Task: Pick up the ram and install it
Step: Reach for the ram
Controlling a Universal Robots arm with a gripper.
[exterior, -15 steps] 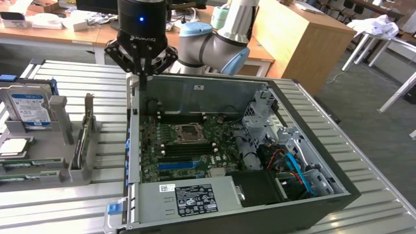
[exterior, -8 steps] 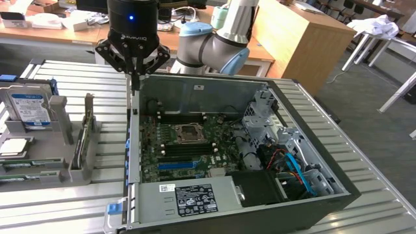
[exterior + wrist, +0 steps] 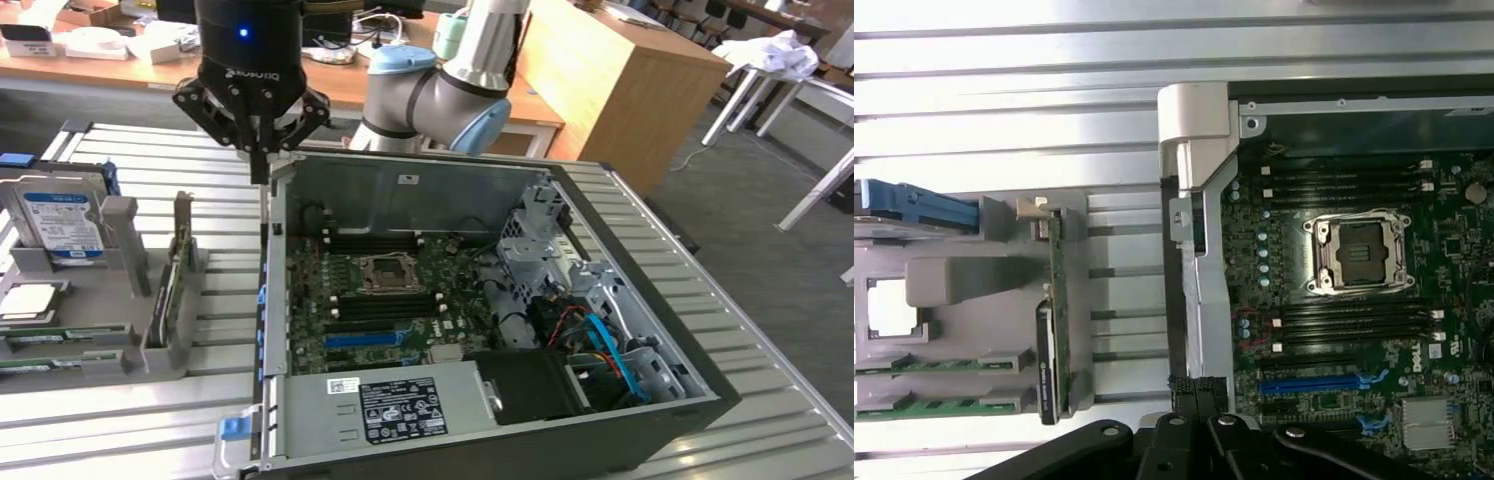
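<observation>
Two green ram sticks (image 3: 56,339) (image 3: 939,364) with pale labels lie side by side in slots of the grey holder (image 3: 118,300) at the exterior view's left, outside the computer. My gripper (image 3: 258,172) (image 3: 1199,388) hangs shut and holds nothing. It sits over the far end of the left wall of the open computer case (image 3: 275,300), between the holder and the motherboard (image 3: 387,300) (image 3: 1354,300). Long black memory slots (image 3: 380,303) (image 3: 1354,322) lie beside the CPU socket (image 3: 391,270) (image 3: 1357,253).
A hard drive (image 3: 60,225) (image 3: 914,205) stands in the holder, and a green card (image 3: 167,290) (image 3: 1054,270) stands on edge beside it. A blue slot (image 3: 360,340) (image 3: 1314,382), the power supply (image 3: 387,405) and drive cage (image 3: 547,240) fill the case. Ribbed metal table (image 3: 134,160) all round.
</observation>
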